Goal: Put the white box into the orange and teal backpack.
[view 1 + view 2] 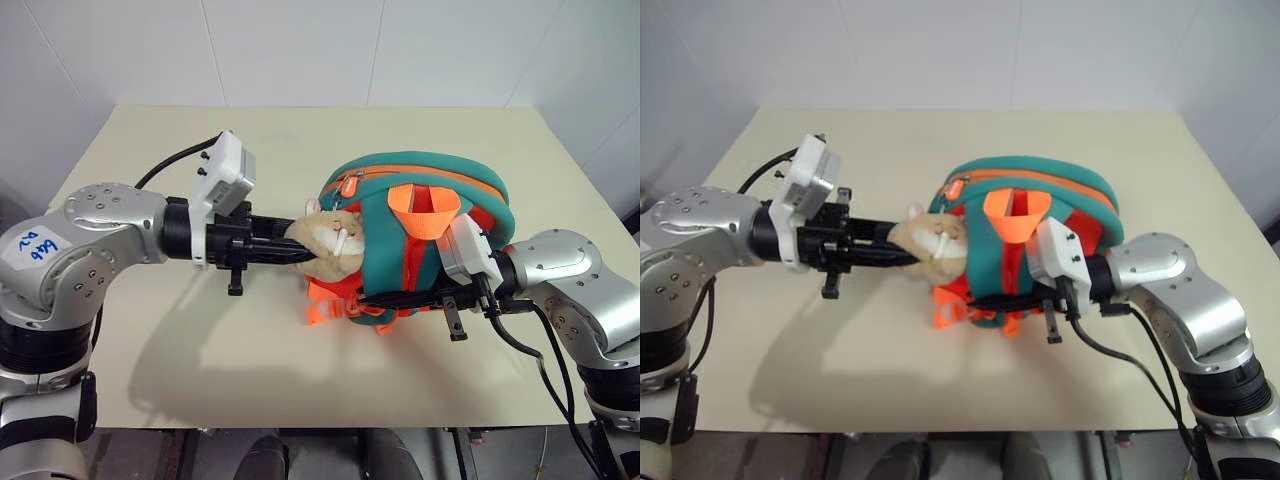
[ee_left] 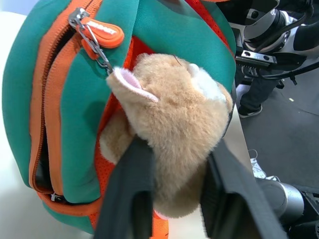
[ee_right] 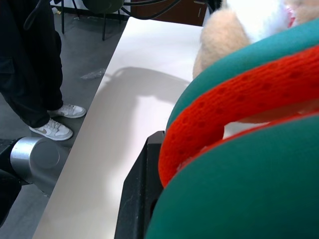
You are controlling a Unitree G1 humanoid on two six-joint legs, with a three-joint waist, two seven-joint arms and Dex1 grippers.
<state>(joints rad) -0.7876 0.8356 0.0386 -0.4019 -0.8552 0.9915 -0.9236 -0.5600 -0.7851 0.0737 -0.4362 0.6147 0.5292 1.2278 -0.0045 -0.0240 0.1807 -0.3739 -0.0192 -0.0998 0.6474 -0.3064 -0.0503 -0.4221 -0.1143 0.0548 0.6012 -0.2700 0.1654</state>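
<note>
Table (image 1: 150,370), bearing the orange and teal backpack (image 1: 420,190), zipper apparently partly open. Right gripper (image 1: 395,300) clamps its strap; left gripper (image 2: 174,199) pinches the plush toy (image 2: 174,119). The white box is unseen, perhaps inside. Better to grip fabric than toy.

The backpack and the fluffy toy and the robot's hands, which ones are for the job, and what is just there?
For the job:
- orange and teal backpack
- tan plush toy on it, squeezed by the left hand
- right hand, gripping a backpack strap

Just there:
- table
- a person's legs and shoes beside the table
</note>
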